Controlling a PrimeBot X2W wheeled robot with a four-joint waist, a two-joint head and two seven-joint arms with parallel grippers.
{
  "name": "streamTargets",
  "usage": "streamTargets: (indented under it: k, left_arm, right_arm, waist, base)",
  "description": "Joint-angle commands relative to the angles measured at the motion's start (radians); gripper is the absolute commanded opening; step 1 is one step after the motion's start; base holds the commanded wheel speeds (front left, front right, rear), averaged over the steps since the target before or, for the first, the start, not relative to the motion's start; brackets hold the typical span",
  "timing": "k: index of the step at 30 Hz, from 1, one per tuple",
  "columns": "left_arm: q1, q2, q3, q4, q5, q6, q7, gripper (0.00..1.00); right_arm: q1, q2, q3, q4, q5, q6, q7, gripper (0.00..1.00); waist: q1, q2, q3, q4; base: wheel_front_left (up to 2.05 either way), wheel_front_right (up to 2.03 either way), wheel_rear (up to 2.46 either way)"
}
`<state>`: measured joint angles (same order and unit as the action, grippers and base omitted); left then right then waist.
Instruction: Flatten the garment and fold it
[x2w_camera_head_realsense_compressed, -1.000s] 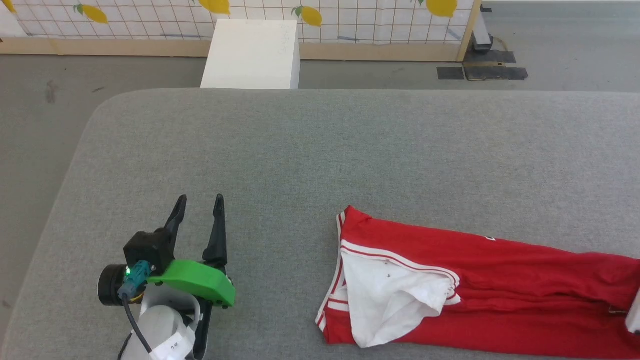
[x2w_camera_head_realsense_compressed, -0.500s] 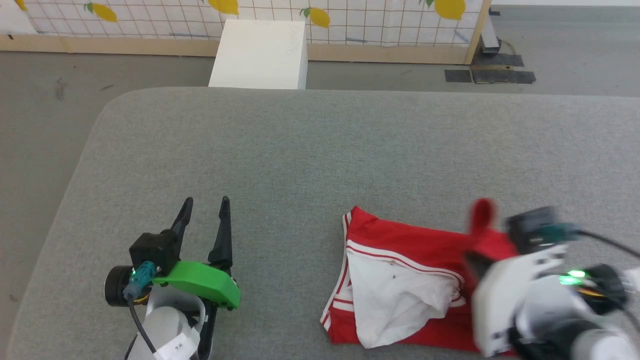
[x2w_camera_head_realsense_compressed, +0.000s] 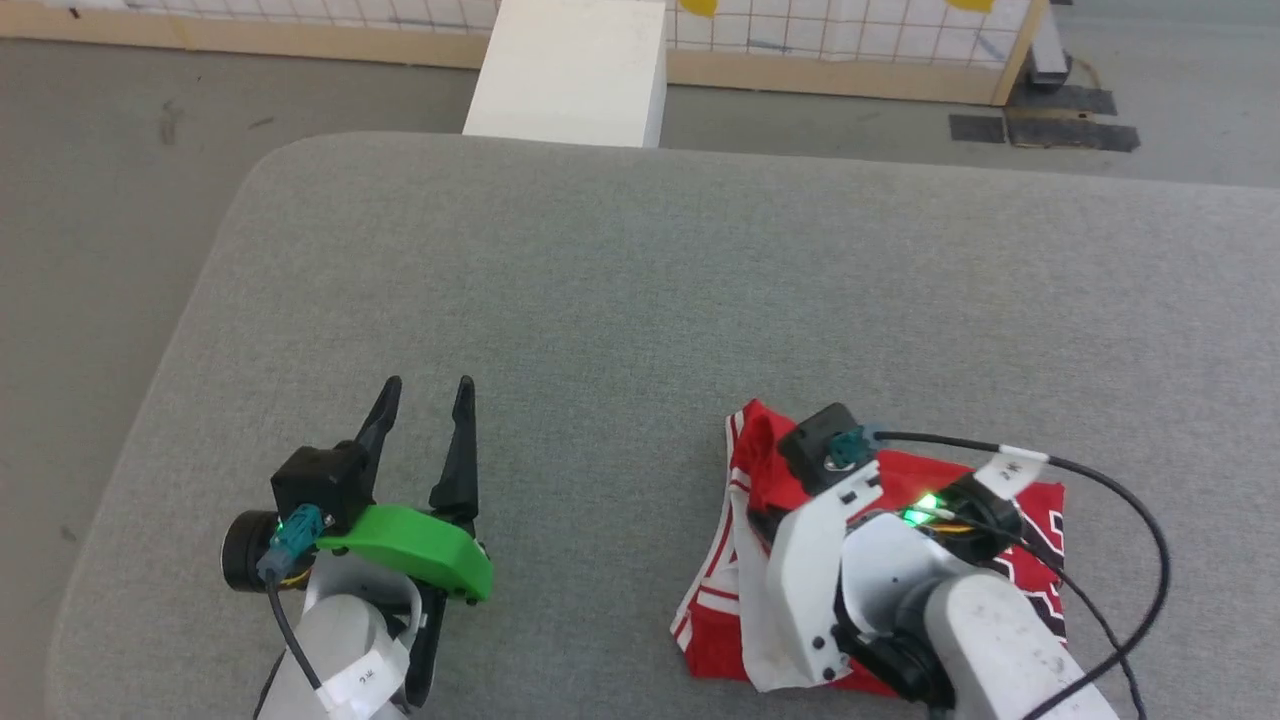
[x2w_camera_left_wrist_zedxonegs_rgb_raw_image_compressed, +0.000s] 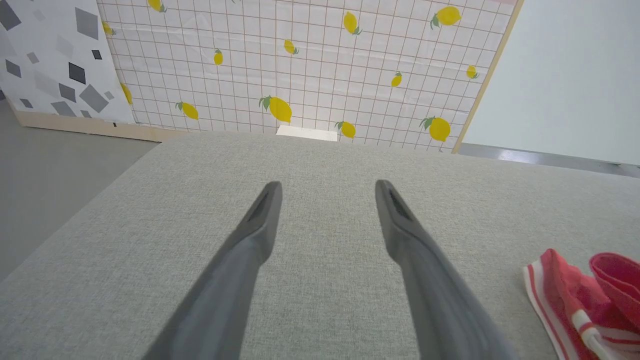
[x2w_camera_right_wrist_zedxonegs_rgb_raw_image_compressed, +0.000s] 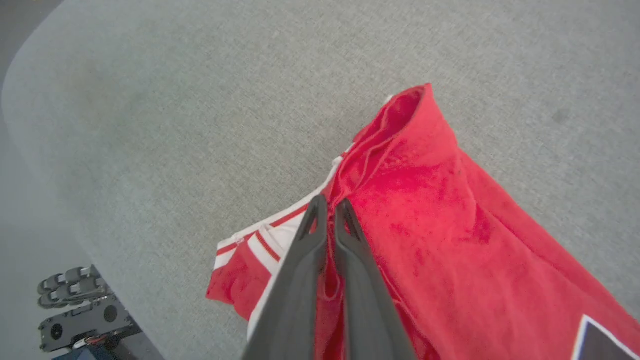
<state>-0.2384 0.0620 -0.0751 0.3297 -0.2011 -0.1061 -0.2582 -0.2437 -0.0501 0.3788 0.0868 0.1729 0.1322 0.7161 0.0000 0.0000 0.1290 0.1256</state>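
Left claw (x2w_camera_head_realsense_compressed: 429, 386): two long dark tapered fingers, black camera block (x2w_camera_head_realsense_compressed: 320, 478) behind them, bright green shell (x2w_camera_head_realsense_compressed: 415, 545) at its 4 o'clock, teal plug (x2w_camera_head_realsense_compressed: 290, 532) feeding a black cable, pale forearm with a white paper tag (x2w_camera_head_realsense_compressed: 355, 682). Right claw (x2w_camera_right_wrist_zedxonegs_rgb_raw_image_compressed: 330, 200): same dark fingers, white bracket (x2w_camera_head_realsense_compressed: 808, 575) dotted with small screws, second teal plug (x2w_camera_head_realsense_compressed: 848, 450) at its 12 o'clock, lit green LED (x2w_camera_head_realsense_compressed: 925, 501). Black cable loop (x2w_camera_head_realsense_compressed: 1135, 505) swings out to 3 o'clock, with a white label (x2w_camera_head_realsense_compressed: 1015, 465) on it.

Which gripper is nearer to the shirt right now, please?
Right. The right gripper is shut on a fold of the shirt; the left gripper stands open off to the shirt's left, clear of it.
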Motion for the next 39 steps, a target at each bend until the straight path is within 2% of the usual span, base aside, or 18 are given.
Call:
streamTargets:
  k: [1,3,4,5,8,14,17,22,26,30,39]
  left_arm:
    - [-0.019,-0.006,0.001,0.003,0.010,-0.006,-0.004,1.00]
    - [-0.019,-0.007,0.001,0.003,0.009,-0.006,-0.004,1.00]
    - [-0.019,-0.007,0.001,0.003,0.010,-0.006,-0.004,1.00]
    - [-0.019,-0.008,0.002,0.003,0.009,-0.006,-0.004,1.00]
    - [-0.015,-0.009,0.005,0.004,0.009,-0.005,-0.004,1.00]
    - [-0.004,-0.010,0.015,-0.001,0.010,-0.004,-0.004,1.00]
    - [0.007,-0.010,0.022,-0.004,0.013,-0.004,-0.004,1.00]
    - [0.021,-0.011,0.036,-0.017,0.017,-0.005,-0.004,1.00]
    - [0.031,-0.010,0.046,-0.025,0.020,-0.007,-0.004,1.00]
    - [0.035,-0.010,0.048,-0.027,0.021,-0.009,-0.004,1.00]
    - [0.035,-0.011,0.046,-0.026,0.021,-0.013,-0.004,1.00]
  right_arm:
    - [-0.028,0.000,0.016,0.039,0.014,-0.002,-0.019,0.00]
    - [-0.045,0.000,0.033,0.088,0.041,-0.002,-0.033,0.00]
    - [-0.053,0.000,0.038,0.104,0.052,-0.002,-0.044,0.22]
    - [-0.060,0.000,0.047,0.119,0.070,-0.002,-0.059,1.00]
    - [-0.074,0.000,0.057,0.125,0.125,-0.002,-0.123,1.00]
    - [-0.060,0.000,-0.008,-0.009,0.298,-0.002,-0.439,1.00]
    - [-0.015,0.000,-0.089,-0.091,0.349,-0.002,-0.602,1.00]
    - [0.106,0.000,-0.267,-0.171,0.341,-0.002,-0.748,1.00]
    - [0.192,0.000,-0.400,-0.139,0.289,-0.002,-0.760,1.00]
    - [0.242,0.000,-0.494,-0.043,0.309,-0.002,-0.740,1.00]
    - [0.239,0.000,-0.487,0.222,0.497,-0.002,-0.584,1.00]
  waist:
    - [0.0000,0.0000,0.012,0.012]
    - [0.0000,0.0000,0.014,0.015]
    - [0.0000,0.0000,0.015,0.015]
    - [0.0000,0.0000,0.015,0.016]
    - [0.0000,0.0000,0.010,0.011]
    - [0.0000,0.0000,-0.014,-0.015]
    - [0.0000,0.0000,-0.027,-0.034]
    - [0.0000,0.0000,-0.039,-0.066]
    - [0.0000,0.0000,-0.041,-0.089]
    - [0.0000,0.0000,-0.043,-0.097]
    - [0.0000,0.0000,-0.037,-0.090]
  base:
    - [0.00,0.00,0.00]
    - [0.00,0.00,0.00]
    - [0.00,0.00,0.00]
    - [0.00,0.00,0.00]
    - [0.00,0.00,0.00]
    - [0.00,0.00,0.00]
    - [0.00,0.00,0.00]
    - [0.00,0.00,0.00]
    - [0.00,0.00,0.00]
    - [0.00,0.00,0.00]
    - [0.00,0.00,0.00]
